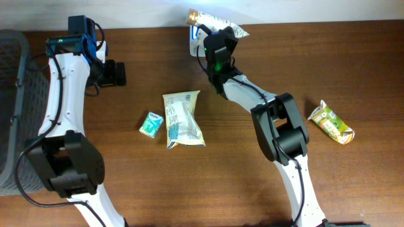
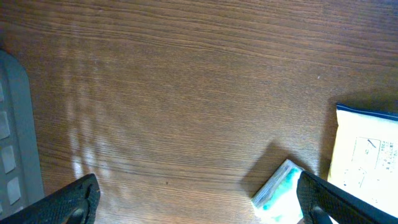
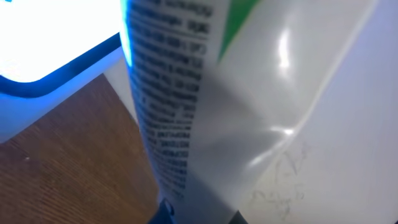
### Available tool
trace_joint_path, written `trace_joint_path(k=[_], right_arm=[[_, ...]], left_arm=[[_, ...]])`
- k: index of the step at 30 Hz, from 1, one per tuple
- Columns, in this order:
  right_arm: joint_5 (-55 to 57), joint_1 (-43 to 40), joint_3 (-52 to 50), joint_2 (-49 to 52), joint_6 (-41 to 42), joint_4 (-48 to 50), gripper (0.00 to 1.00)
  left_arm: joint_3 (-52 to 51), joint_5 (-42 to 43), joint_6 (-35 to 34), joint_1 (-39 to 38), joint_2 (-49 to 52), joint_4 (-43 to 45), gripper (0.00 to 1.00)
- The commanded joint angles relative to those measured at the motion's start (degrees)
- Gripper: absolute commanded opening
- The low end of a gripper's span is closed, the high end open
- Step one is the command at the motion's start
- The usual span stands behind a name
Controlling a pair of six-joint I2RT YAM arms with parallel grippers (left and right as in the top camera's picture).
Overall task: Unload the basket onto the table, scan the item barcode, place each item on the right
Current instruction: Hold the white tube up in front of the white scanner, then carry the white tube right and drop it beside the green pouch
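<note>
Spotted at 12 o'clock, on the far edge of the table: snack packet, white film with a gold crimped end and a green patch. Pinched flat in the right gripper, jaws closed tight on the film. Lifted rather than lying flat, as far as the overhead view tells.

From the right wrist view: packet fills most of the frame, tilted, glossy, creased. Column of small black print down the left side (too blurred to read, no barcode made out). At 10 o'clock of the packet, a lit panel, bright white with a blue rim, just beside the film. Contact between the two: cannot tell.

Outward across the table:
- Near centre, a cream pouch, lying flat.
- At its 9 o'clock, just beside it, a small teal packet.
- At 3 o'clock, well apart, a green-and-yellow packet.
- At 9 o'clock, on the table's edge, a grey basket.

At 10 o'clock, left gripper, spread wide and holding nothing. Black fingertips in the lower corners of its wrist view, bare wood between, teal packet near the one at 4 o'clock.
</note>
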Motion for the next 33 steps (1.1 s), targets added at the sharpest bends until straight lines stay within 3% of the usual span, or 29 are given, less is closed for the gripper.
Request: trace_joint_path(k=[1, 6, 10, 12, 16, 18, 20, 22, 26, 27, 28, 29, 30, 33], right_arm=[[1.75, 0.24, 1.68, -0.42, 0.55, 0.24, 0.04], [8.15, 0.24, 1.68, -0.98, 0.52, 0.24, 0.04], [8.7, 1.11, 1.68, -10.01, 4.63, -5.73, 0.04], [1.64, 1.77, 1.68, -21.22, 25.18, -29.46, 0.04], [-17.81, -2.27, 1.68, -38.23, 65.85, -68.02, 0.04], [-22.88, -5.88, 1.68, -39.76, 75.91, -83.21, 0.04], [-29.27, -11.28, -1.68, -38.6, 76.94, -96.32, 0.04], [-29.68, -15.56, -10.51, -38.12, 76.94, -96.32, 0.04], [-29.7, -24.65, -29.22, -37.88, 76.94, -81.96, 0.04], [-31.15, -26.62, -30.03, -37.88, 76.81, -81.88, 0.18], [-33.99, -27.61, -29.46, -37.92, 75.08, -82.62, 0.46], [-34.82, -27.52, -28.09, -37.92, 74.55, -83.6, 0.79], [-36.11, -27.08, -24.76, -37.92, 74.53, -85.77, 0.88], [-50.99, -24.52, -12.55, -37.92, 73.31, -91.03, 0.91]], left_arm=[[-0.15, 0.42, -0.33, 0.15, -0.44, -0.07, 0.99], [-0.15, 0.42, -0.33, 0.15, -0.44, -0.07, 0.99], [-0.15, 0.42, -0.33, 0.15, -0.44, -0.07, 0.99], [-0.15, 0.42, -0.33, 0.15, -0.44, -0.07, 0.99], [-0.15, 0.42, -0.33, 0.15, -0.44, -0.04, 0.99], [-0.15, 0.42, -0.33, 0.15, -0.44, -0.07, 0.99], [-0.15, 0.42, -0.33, 0.15, -0.44, -0.07, 0.99], [-0.15, 0.42, -0.33, 0.15, -0.44, -0.07, 0.99], [-0.15, 0.42, -0.33, 0.15, -0.44, -0.07, 0.99], [-0.15, 0.42, -0.33, 0.15, -0.44, -0.07, 0.99], [-0.15, 0.42, -0.33, 0.15, -0.44, -0.07, 0.99], [-0.15, 0.42, -0.33, 0.15, -0.44, -0.07, 0.99], [-0.15, 0.42, -0.33, 0.15, -0.44, -0.07, 0.99], [-0.15, 0.42, -0.33, 0.15, -0.44, -0.07, 0.99]])
